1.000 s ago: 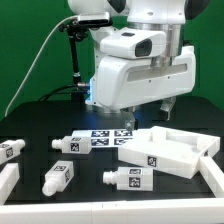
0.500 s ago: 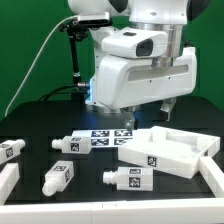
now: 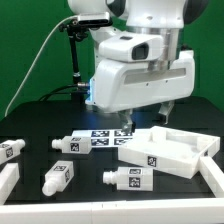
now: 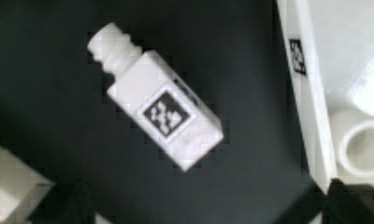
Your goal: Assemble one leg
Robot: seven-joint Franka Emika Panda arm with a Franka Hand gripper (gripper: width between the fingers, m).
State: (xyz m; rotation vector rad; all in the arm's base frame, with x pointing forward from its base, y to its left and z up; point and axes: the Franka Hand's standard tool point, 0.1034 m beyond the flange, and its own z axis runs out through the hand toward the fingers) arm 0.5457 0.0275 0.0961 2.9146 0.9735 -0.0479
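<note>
Several white legs with tag stickers lie on the black table: one at the far left (image 3: 10, 150), one beside the marker board (image 3: 70, 144), one at the front left (image 3: 58, 177), one in front of the tabletop (image 3: 128, 179). My gripper (image 3: 143, 115) hangs above the table, open and empty. In the wrist view one leg (image 4: 157, 95) lies diagonally below the gripper (image 4: 198, 210), stub end away from the fingers. The dark fingertips (image 4: 42, 205) stand wide apart, clear of it.
The large white tray-like tabletop (image 3: 165, 152) lies at the exterior view's right; its edge shows in the wrist view (image 4: 335, 90). The marker board (image 3: 105, 135) lies mid-table. White rails run along the front corners (image 3: 8, 180). A black pole stands behind.
The arm and gripper have barely moved. The legs and tabletop have not moved.
</note>
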